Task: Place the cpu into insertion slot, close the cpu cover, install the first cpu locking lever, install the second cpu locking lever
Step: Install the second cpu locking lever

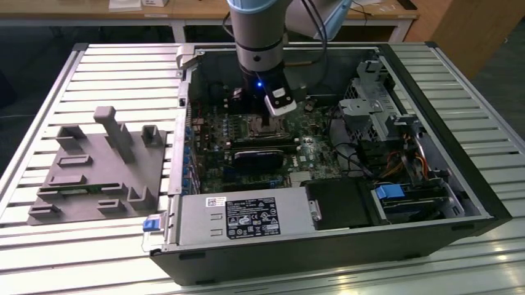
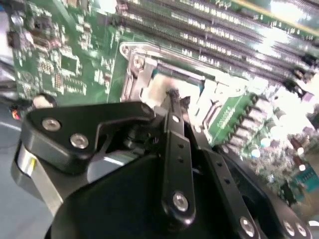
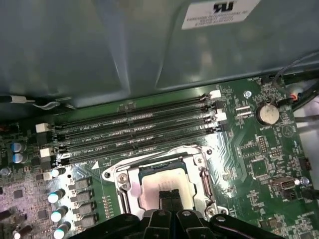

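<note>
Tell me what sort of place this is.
Probably a robotics lab or test bench: an opened desktop computer case lies on a slatted metal table, a grey parts fixture beside it, wooden desks behind.

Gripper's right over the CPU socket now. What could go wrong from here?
Two risks, judged from the wrist views:

1. The gripper has its fingertips together directly over the cpu in the insertion slot. Pressing off-centre might tilt the chip or harm the socket contacts.

2. The metal frame and memory slots crowd the socket, so a sideways slip could scrape the green circuit board.
</note>
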{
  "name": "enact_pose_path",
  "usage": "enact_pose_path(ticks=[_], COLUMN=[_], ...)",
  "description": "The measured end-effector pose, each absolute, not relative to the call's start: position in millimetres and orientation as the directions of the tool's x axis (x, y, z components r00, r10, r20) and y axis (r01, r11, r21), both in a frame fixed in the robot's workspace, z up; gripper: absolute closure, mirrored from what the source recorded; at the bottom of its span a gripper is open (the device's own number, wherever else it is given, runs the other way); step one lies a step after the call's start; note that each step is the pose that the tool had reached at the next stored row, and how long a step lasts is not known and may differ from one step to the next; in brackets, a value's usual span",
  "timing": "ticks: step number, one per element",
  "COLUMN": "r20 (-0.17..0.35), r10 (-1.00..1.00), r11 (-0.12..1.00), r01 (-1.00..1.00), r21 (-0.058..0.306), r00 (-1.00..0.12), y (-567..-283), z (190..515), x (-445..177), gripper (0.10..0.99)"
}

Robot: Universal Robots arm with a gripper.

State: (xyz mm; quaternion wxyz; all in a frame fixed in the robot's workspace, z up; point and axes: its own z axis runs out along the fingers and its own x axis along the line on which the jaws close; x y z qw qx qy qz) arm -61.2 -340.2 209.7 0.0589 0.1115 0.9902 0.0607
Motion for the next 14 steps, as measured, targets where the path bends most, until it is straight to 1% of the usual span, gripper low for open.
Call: enact_pose_path(ticks=[6,14], r20=[-0.105,-0.105], r10=[0.227,0.227], r11=[0.969,0.969], r01=[0.214,0.214], r21=[0.127,0.126], r00=[-0.968,-0.968], y=[-340.0,-340.0], z=[220.5,221.0], x=[-61.2,-61.2], gripper=[0.984,0.984])
